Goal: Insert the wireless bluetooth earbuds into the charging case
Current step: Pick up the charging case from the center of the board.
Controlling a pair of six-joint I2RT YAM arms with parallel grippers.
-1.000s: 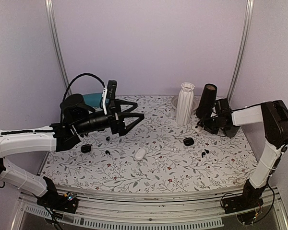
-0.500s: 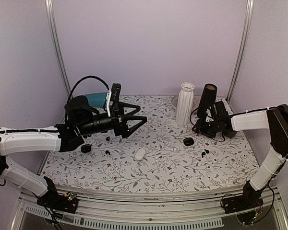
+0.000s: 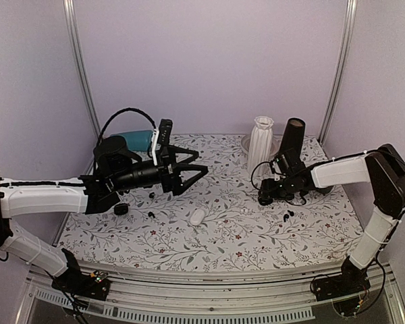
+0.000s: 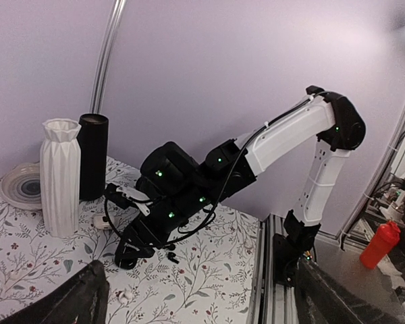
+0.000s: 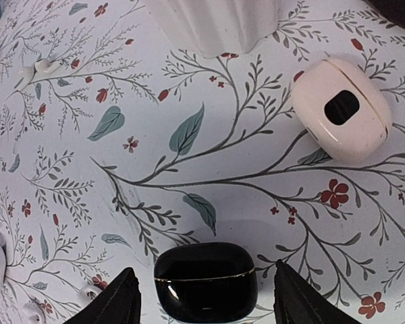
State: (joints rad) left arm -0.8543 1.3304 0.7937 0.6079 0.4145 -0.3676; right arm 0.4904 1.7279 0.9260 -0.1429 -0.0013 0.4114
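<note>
A closed black charging case [image 3: 264,200] lies right of centre on the floral table. My right gripper [image 3: 264,196] is open and low over it. In the right wrist view the case [image 5: 204,280] sits between the two fingertips [image 5: 115,300], and I see no contact. Two black earbuds [image 3: 287,215] lie just right of it; one shows in the left wrist view [image 4: 171,256]. My left gripper [image 3: 191,172] is open and empty, held above the table's left middle and pointing right. Two more black earbuds [image 3: 150,204] and another black case [image 3: 121,209] lie below it.
A white case [image 3: 197,216] lies at centre front. A white ribbed vase [image 3: 260,145], a black cylinder [image 3: 291,140] and a plate [image 4: 20,185] stand at the back right. A white case with a black window [image 5: 342,118] lies by the vase. A teal object [image 3: 138,140] sits back left.
My right gripper has moved left and down from beside the black cylinder to the black case. My left gripper has shifted slightly right and lower.
</note>
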